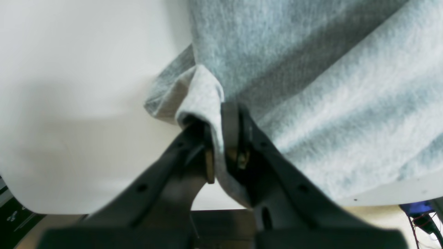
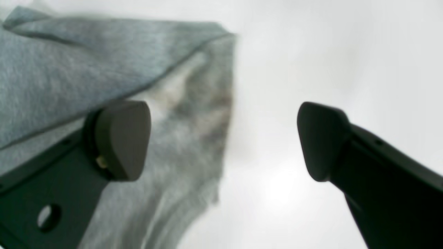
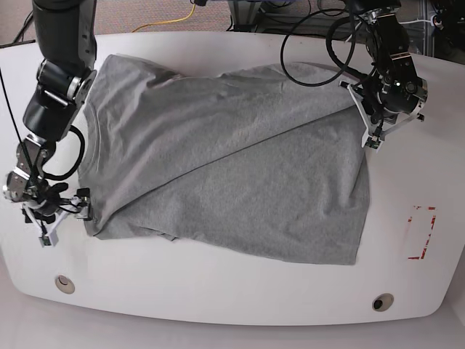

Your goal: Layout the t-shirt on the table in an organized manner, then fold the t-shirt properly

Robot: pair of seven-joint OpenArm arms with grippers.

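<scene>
The heather-grey t-shirt (image 3: 225, 167) lies spread across the white table (image 3: 218, 298), with a diagonal fold line running over it. At the shirt's right edge my left gripper (image 3: 365, 116) is shut, and the left wrist view shows a bunched fold of t-shirt (image 1: 311, 86) pinched in the left gripper (image 1: 219, 135). My right gripper (image 3: 67, 212) sits at the shirt's lower left corner. In its own wrist view the right gripper (image 2: 221, 140) stands wide open with nothing held, one finger over the t-shirt (image 2: 69, 69) and the other over bare table (image 2: 328, 52).
A red tape rectangle (image 3: 421, 233) marks the table's right side. Two round grommets (image 3: 64, 283) (image 3: 383, 302) sit near the front edge. Black cables (image 3: 320, 43) hang at the back by the left arm. The table's near edge (image 1: 104, 211) shows below the left gripper.
</scene>
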